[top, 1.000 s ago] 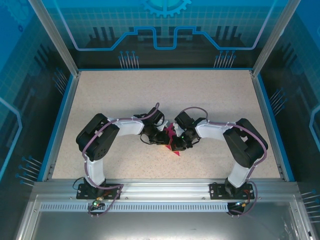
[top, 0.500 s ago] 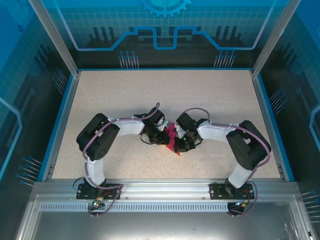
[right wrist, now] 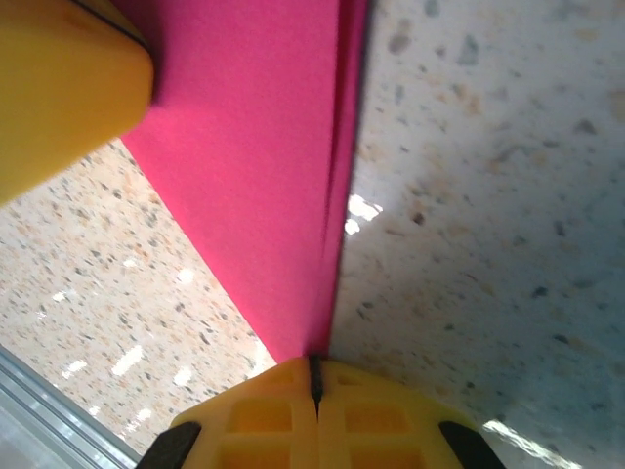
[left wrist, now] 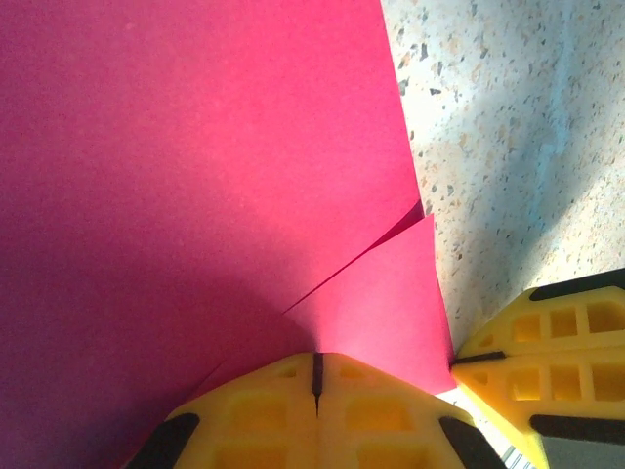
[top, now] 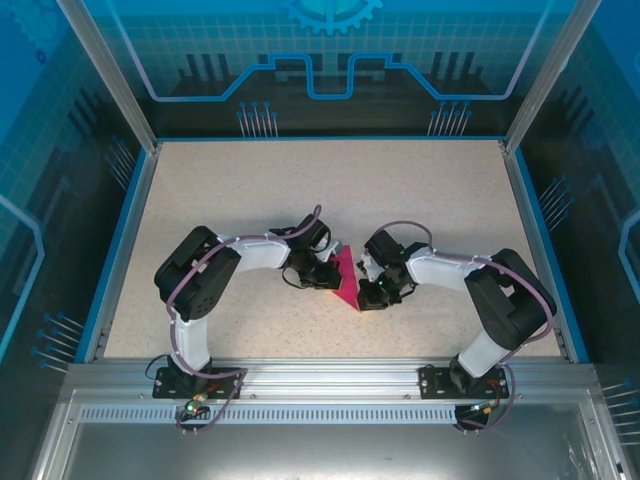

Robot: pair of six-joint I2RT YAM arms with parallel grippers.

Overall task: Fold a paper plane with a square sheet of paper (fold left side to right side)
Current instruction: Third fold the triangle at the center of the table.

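The left end effector [left wrist: 315, 363], fingers closed together, presses on the left part of the folded pink paper [top: 347, 282], which lies flat on the tabletop [top: 450, 190]. The right end effector [top: 377, 292], also closed, has slid outward to the paper's right crease, likely sharpening it. Bare tabletop surrounds the paper.

Right hand [top: 376, 292] slid rightward and a little toward near edge, off middle of pink paper [top: 346, 280] to its lower right tip. Right arm's elbow [top: 512, 300] swung outward and nearer with it. Paper, partly hidden by grippers before, ended as flat narrow triangle on worktop [top: 250, 190], point toward near edge
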